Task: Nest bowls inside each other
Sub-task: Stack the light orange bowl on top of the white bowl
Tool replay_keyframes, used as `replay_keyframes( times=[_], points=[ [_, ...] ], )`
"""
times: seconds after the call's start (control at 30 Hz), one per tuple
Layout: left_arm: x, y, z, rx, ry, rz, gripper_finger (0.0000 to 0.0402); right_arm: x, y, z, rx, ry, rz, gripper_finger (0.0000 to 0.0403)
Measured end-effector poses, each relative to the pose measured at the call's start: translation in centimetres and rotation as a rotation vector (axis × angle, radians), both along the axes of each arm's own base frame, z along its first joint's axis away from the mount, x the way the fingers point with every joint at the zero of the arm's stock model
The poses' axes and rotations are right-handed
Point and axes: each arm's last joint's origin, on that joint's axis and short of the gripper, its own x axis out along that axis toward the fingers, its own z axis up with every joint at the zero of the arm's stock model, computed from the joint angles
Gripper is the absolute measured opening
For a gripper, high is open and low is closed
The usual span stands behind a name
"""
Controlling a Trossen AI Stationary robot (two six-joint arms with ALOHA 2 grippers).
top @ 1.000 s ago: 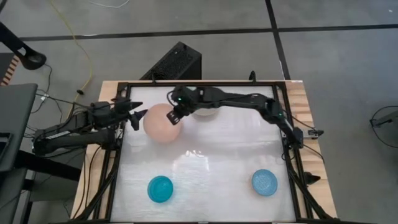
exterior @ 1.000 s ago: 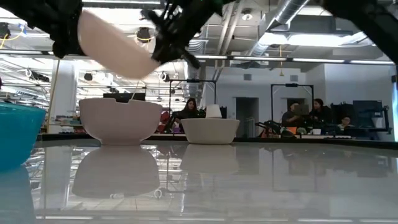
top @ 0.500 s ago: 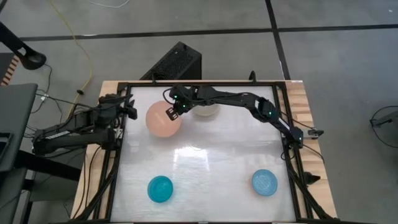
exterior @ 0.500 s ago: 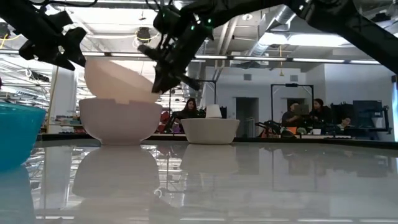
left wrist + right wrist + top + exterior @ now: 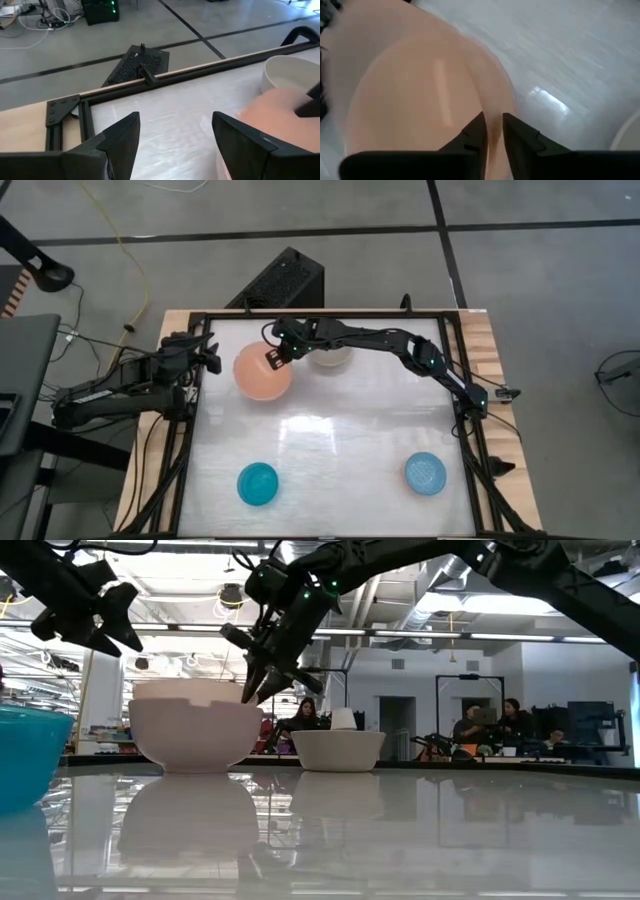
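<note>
Bowls, five listed, four separately visible from above: a salmon pink bowl is recorded at the far left of the surface, seated level in a second bowl whose pale wall is seen at table height. A cream-white bowl is logged just beside the salmon pink bowl, on its right; a teal-blue bowl is logged well apart from it toward the near edge, and a light blue bowl farther off at the near right. Change noted: a second ago the salmon pink bowl was held tilted above the lower bowl by the right gripper; half a second ago it was resting partly in; now it is dropped fully in. The right gripper is placed at the salmon pink bowl's rim on the side toward the cream-white bowl, its fingers a little apart astride the rim where they were clamped before, so the grip is judged to be in release. The left gripper is parked just off the salmon pink bowl's left side, fingers spread wide and empty. One nesting is judged complete; the cream-white, teal-blue and light blue bowls are judged still to be added.
</note>
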Motion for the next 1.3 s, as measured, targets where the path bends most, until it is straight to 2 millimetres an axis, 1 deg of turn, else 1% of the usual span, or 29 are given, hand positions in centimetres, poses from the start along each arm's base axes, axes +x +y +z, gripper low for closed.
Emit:
replay_keyframes(
  times=[0.17, 0.3, 0.47, 0.53, 0.6, 0.7, 0.77, 0.83, 0.97, 1.0, 1.03, 1.1, 1.2, 1.27, 1.3],
  points=[
    [0.0, 0.0, 0.0, -0.003, 0.001, -0.004, 0.0238, 0.0, 0.0, 0.0, 0.001, 0.000, -0.001, 0.0144],
    [0.0, 0.0, 0.0, -0.003, 0.001, -0.004, 0.0238, -0.3, -0.6, 0.4, 0.007, -0.002, 0.018, 0.0190],
    [0.0, 0.0, 0.0, -0.003, 0.002, -0.004, 0.0238, -1.7, -2.1, 2.5, 0.014, -0.037, 0.001, 0.0232],
    [0.0, 0.0, 0.0, -0.004, 0.003, -0.005, 0.0238, -2.3, -2.7, 3.3, 0.020, -0.038, 0.008, 0.0238],
    [0.0, 0.0, 0.0, -0.008, 0.002, -0.009, 0.0238, -2.4, -3.2, 3.7, 0.035, -0.070, 0.033, 0.0236],
    [0.0, 0.0, -0.1, -0.013, -0.004, -0.012, 0.0238, -2.5, -3.3, 3.9, 0.077, -0.099, 0.097, 0.0214],
    [0.0, 0.0, -0.1, -0.018, -0.006, -0.015, 0.0238, -2.0, -3.1, 3.7, 0.085, -0.124, 0.131, 0.0186],
    [0.1, 0.0, -0.3, -0.024, -0.008, -0.012, 0.0238, -1.8, -2.7, 3.6, 0.082, -0.131, 0.160, 0.0147],
    [0.2, 0.0, -0.6, -0.038, -0.014, -0.013, 0.0238, -1.1, -2.0, 3.1, 0.051, -0.173, 0.195, 0.0047],
    [0.2, 0.0, -0.7, -0.043, -0.015, -0.012, 0.0238, -1.0, -2.0, 3.1, 0.054, -0.178, 0.205, 0.0027],
    [0.2, 0.0, -0.7, -0.045, -0.019, -0.011, 0.0238, -1.0, -1.9, 3.1, 0.062, -0.181, 0.214, 0.0020],
    [0.2, 0.0, -0.7, -0.044, -0.023, -0.011, 0.0238, -1.0, -2.0, 3.1, 0.062, -0.186, 0.215, 0.0023],
    [0.2, 0.0, -0.7, -0.049, -0.026, -0.013, 0.0238, -0.7, -2.5, 2.2, 0.068, -0.184, 0.207, 0.0034],
    [0.2, 0.0, -0.7, -0.049, -0.028, -0.013, 0.0238, -0.5, -3.0, 1.0, 0.090, -0.163, 0.207, 0.0031],
    [0.2, 0.0, -0.7, -0.050, -0.028, -0.013, 0.0238, -0.3, -3.3, 0.7, 0.092, -0.171, 0.203, 0.0027]
  ],
)
